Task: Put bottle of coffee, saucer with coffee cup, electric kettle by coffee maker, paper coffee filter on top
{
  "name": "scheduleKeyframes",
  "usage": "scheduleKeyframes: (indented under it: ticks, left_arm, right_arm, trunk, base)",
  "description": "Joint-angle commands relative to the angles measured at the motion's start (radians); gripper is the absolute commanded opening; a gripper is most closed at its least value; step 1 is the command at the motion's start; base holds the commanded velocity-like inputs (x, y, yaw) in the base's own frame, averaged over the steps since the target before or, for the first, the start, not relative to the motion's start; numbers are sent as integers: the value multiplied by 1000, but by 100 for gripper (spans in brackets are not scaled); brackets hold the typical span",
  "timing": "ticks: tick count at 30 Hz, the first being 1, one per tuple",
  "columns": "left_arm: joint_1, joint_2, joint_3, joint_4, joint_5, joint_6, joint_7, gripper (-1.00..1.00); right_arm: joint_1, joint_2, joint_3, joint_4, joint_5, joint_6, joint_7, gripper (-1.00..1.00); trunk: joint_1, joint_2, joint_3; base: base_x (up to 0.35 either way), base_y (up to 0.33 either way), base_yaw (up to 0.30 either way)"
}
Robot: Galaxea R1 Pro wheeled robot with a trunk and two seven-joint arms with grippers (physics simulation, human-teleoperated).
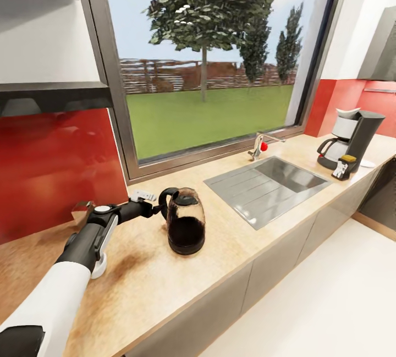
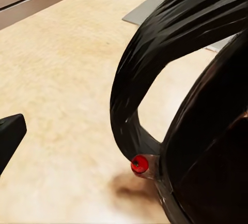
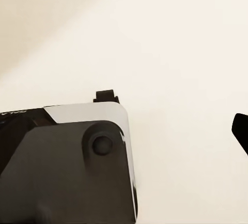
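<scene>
The kettle (image 1: pixel 185 220) stands upright on the surface (image 1: pixel 165 280), well left of the sink (image 1: pixel 269 182). The left hand (image 1: pixel 155 208) sits at the kettle's handle (image 2: pixel 150 69), fingers apart. The coffee maker (image 1: pixel 352 142) stands beyond the sink. Whether the right hand (image 3: pixel 175 131) is apart or together cannot be told.

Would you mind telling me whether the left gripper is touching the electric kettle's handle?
Cannot tell. In the head view the left gripper meets the electric kettle handle, but contact isn't plain; the left wrist view shows one fingertip apart from it.
</scene>
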Motion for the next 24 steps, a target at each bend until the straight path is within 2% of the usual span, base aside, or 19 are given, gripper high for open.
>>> scheduleKeyframes:
  ticks: [1, 15, 24]
  left_arm:
    - [-1, 0, 1, -2, -8, 3, -5, 100]
    - [-8, -2, 5, -16, -6, 2, -5, 100]
    - [-7, -4, 3, -17, -5, 2, -5, 100]
  right_arm:
    - [-1, 0, 9, -1, -9, 1, -3, 100]
    - [-1, 3, 9, -1, -9, 1, -4, 100]
    - [-1, 3, 9, -1, -9, 1, -3, 100]
  trunk:
    - [1, -2, -2]
    - [1, -2, -2]
    - [1, -2, -2]
  base:
    - [57, 0, -27]
    - [11, 0, -4]
    - [100, 0, 0]
